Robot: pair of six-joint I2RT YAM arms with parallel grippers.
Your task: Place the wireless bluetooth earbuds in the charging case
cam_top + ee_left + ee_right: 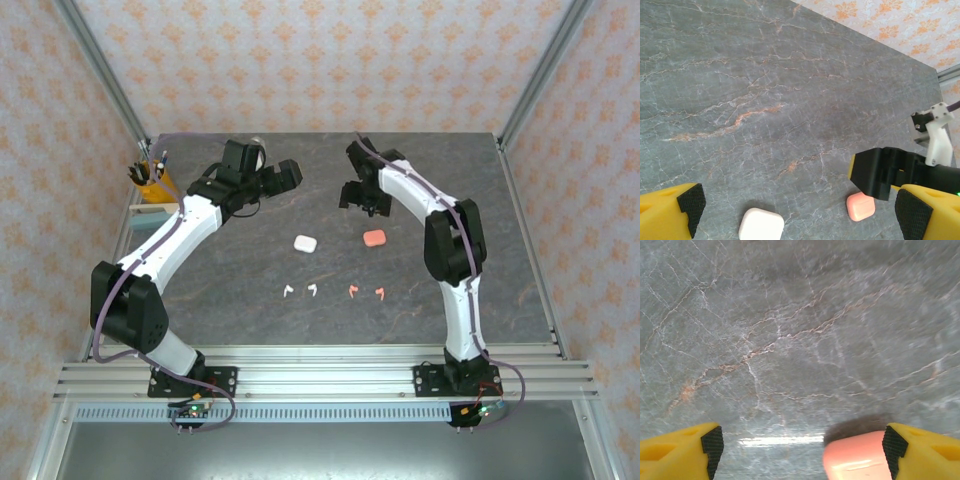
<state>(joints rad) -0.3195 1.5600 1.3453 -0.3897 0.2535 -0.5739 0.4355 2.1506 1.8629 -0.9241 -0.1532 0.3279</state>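
In the top view, two tiny stemmed plastic white earbuds [313, 290] and two matching coral-pink earbuds [353, 291] lie in a loose row on the grey marbled table [250, 320], between the arm bases and the cases. The small rounded white charging case [305, 243] and the coral-pink charging case [374, 237] sit just beyond them, apart from each other. The left gripper [288, 174] hangs beyond the white case, and the right gripper [362, 203] hangs just behind the pink one.

In the left wrist view, the yellow fingers [670, 210] stand as wide as they go and hold nothing. The white case [761, 225] lies between them at the lower edge, and the pink case [860, 206] lies under the other arm's black gripper [885, 172].

In the right wrist view, the pads [712, 442] are spread wide with nothing clamped. The pink case [855, 457] sits close by the right-hand pad, and I cannot tell whether they touch.

The earbuds are probably very light, hard and smooth, so they may skid or flip when nudged. A gentle pinch across the stem looks safest. Both cases appear closed and likely need opening first.
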